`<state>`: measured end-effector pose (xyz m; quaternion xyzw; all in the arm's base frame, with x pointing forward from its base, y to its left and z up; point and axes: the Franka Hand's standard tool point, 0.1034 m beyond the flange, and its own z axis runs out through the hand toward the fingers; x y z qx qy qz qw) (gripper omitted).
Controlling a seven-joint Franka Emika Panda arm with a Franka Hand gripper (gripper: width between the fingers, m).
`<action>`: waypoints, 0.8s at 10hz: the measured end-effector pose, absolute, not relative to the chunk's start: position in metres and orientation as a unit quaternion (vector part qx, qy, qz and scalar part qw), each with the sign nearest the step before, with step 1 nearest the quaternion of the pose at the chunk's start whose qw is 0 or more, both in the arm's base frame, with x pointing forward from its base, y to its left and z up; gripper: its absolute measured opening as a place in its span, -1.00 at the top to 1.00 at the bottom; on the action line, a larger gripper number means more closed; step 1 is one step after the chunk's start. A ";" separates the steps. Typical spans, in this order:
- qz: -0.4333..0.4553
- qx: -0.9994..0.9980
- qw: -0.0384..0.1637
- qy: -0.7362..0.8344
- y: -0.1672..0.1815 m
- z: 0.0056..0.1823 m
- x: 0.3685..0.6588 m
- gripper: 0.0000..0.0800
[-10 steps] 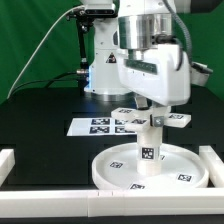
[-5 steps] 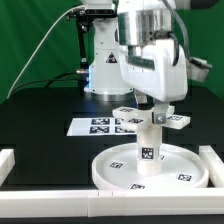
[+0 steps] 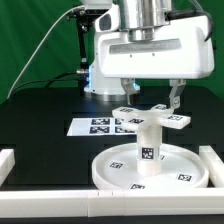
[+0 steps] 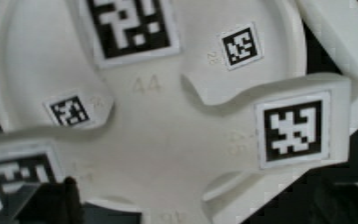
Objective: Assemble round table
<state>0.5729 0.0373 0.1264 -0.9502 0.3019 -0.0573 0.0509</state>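
We see the arm reaching straight down over the assembly, its gripper point(image 3: 150, 97) spread wide and holding nothing, fingers point(image 3: 176, 99) hanging just above the foot point(image 3: 151, 118). The foot sits atop the leg point(image 3: 149, 146), which stands upright at the centre of the disc point(image 3: 117, 160). The wrist view shows the foot point(image 4: 194, 110) close up, blurred, its edges cut off.
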 end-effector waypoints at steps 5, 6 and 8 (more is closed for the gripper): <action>-0.062 -0.994 0.025 0.083 0.040 0.125 0.571 -0.62; -0.061 -0.998 0.017 0.024 0.039 0.124 0.571 -0.62; -0.058 -0.998 0.006 -0.032 0.040 0.121 0.568 -0.62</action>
